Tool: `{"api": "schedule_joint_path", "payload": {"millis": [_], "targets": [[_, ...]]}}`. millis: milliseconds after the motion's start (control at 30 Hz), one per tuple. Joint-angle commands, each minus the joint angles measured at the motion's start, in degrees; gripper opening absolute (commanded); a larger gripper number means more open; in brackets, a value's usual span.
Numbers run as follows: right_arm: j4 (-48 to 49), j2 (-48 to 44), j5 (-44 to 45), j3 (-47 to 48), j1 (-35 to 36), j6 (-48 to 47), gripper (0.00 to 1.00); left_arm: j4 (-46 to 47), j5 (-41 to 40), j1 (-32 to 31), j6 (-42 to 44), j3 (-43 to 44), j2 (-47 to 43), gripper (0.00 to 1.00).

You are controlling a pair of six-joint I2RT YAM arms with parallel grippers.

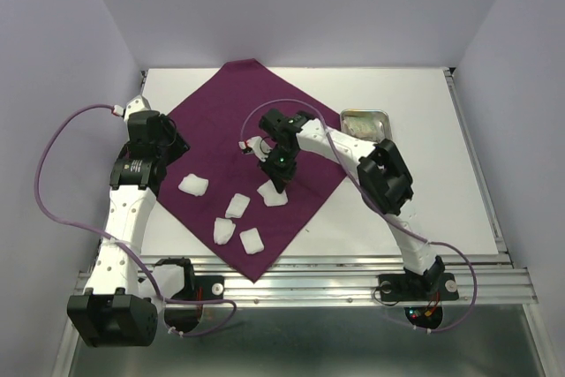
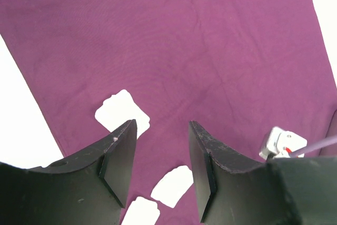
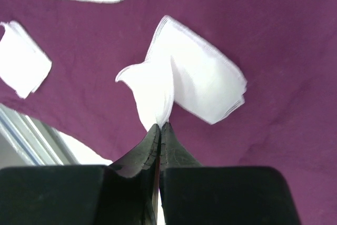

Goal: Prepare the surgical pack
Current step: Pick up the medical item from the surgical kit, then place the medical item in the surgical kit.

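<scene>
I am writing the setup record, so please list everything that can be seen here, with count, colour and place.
surgical pack: one, deep purple, spread on the table.
gauze pads: five, white, on the pack's near-left part.
steel tray: one, silver, on the table right of the pack.
table: one, white.
left gripper: black, open, above the pack.
right gripper: black, shut on a corner of one gauze pad.
</scene>
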Motion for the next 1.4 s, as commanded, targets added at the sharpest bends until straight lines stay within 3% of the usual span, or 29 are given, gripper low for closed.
{"api": "schedule_joint_path", "payload": {"millis": [0,167,367,533,733,833,967,1367], "targets": [[2.7,-8.0,-3.0,-4.0,0.3,-0.9,0.01,0.0,-1.2,0.1,-0.2,0.9,-0.7,0.54],[4.7,-13.0,-3.1,-7.2,0.3,-0.5,0.01,0.5,-1.1,0.1,-0.3,0.6,-0.3,0.54],[14.4,-15.9,-2.2,-9.5,-4.6,9.5,0.03,0.7,-1.0,0.1,-0.2,0.3,-0.2,0.54],[26.0,-14.5,0.4,-10.4,-7.7,30.5,0.06,0.9,-0.9,0.1,-0.3,0.1,-0.2,0.54],[51.7,-15.6,6.9,-20.7,-7.7,56.6,0.01,0.9,-0.7,0.1,-0.5,-0.1,-0.6,0.54],[59.4,-16.2,9.9,-25.7,-7.7,64.7,0.01,0.6,-1.0,0.1,-0.4,0.1,-0.9,0.54],[68.7,-14.3,13.7,-28.5,-7.7,71.3,0.01,0.1,-1.3,0.1,-0.1,0.3,-0.9,0.54],[74.9,-8.9,18.5,-33.6,-7.7,79.2,0.01,-0.1,-1.2,0.1,-0.2,-0.4,-1.9,0.54]]}}
